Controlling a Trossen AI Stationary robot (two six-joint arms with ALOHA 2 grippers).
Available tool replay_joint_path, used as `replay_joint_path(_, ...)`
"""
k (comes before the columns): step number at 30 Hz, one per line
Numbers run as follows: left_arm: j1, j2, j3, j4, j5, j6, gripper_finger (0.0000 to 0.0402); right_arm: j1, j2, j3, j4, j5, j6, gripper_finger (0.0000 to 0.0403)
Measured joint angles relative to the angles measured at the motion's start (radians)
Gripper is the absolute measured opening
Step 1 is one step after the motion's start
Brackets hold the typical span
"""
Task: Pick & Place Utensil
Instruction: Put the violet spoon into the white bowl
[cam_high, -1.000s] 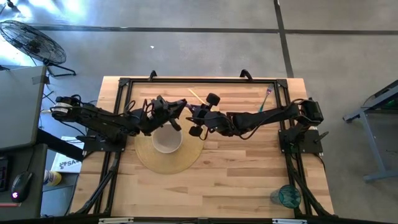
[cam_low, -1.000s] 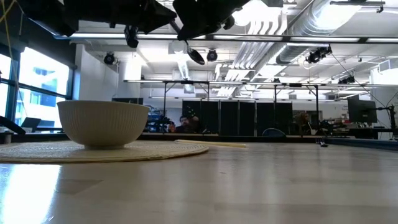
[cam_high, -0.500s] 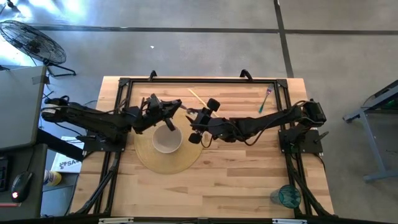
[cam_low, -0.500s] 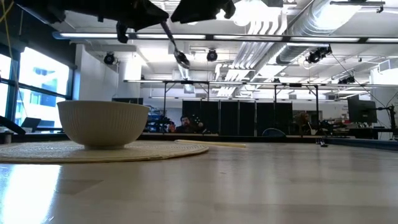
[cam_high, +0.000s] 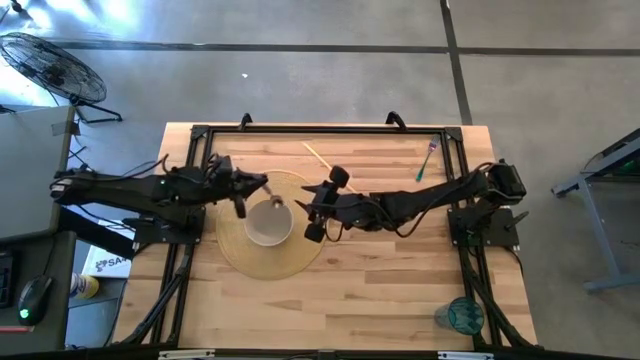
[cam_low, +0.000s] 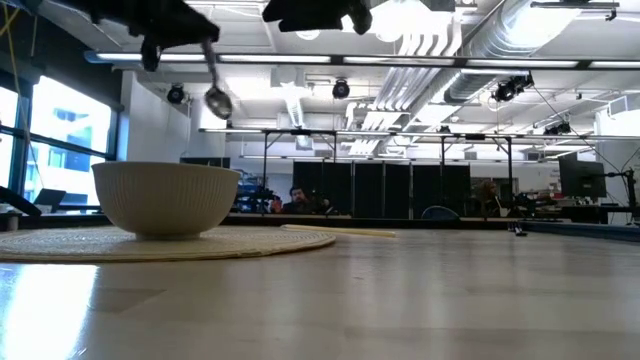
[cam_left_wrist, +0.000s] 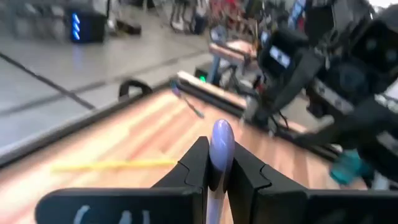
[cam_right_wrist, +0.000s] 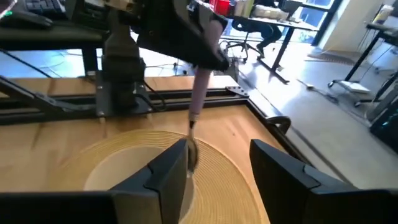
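My left gripper (cam_high: 243, 185) is shut on a spoon (cam_right_wrist: 198, 99) with a pale lilac handle and a metal bowl end. It hangs high over the far rim of a white ribbed bowl (cam_high: 268, 224). In the low view the spoon (cam_low: 212, 82) slants down from the left gripper (cam_low: 180, 30), well above the white bowl (cam_low: 165, 196). This bowl stands on a round woven mat (cam_high: 262, 262). My right gripper (cam_high: 318, 208) is open, just to the right of the bowl, and faces the spoon. It touches nothing. My left gripper pinches the spoon's lilac handle (cam_left_wrist: 221, 144) between its two fingers (cam_left_wrist: 194, 163), and the rounded handle end shows between the fingertips. The spoon is lifted clear. It hangs slanting below the gripper, with its metal bowl end (cam_right_wrist: 191, 153) lowest, above the white bowl.
A thin yellow stick (cam_high: 318, 155) lies on the table beyond the mat. A small purple and green utensil (cam_high: 428, 160) lies near the far right corner, and a teal glass (cam_high: 463, 315) stands at the near right corner. Black frame rails (cam_high: 320, 130) border the table.
My left gripper has drawn back toward the table's left, carrying the spoon from beside my right gripper to above the bowl. The spoon's metal end has sunk lower on the way. My right gripper has shifted slightly toward the near edge.
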Motion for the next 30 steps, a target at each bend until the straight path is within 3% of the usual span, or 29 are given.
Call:
replay_joint_path(8,0.000,-0.018,-0.051,-0.100,0.122,-0.063,0.0028,-0.012,0.000,0.000,-0.022,-0.024,0.115,0.0168)
replay_joint_path(14,0.000,-0.019,-0.080,-0.101,0.165,-0.066,0.0028,-0.040,0.002,0.000,-0.067,-0.229,0.117,0.0170)
replay_joint_path(18,0.000,-0.018,-0.113,-0.086,0.150,-0.104,0.0028,-0.047,0.002,0.000,-0.075,-0.286,0.116,0.0169)
replay_joint_path(30,0.000,-0.016,-0.229,-0.045,-0.004,-0.351,0.0028,-0.046,0.002,0.000,-0.075,-0.259,0.124,0.0167)
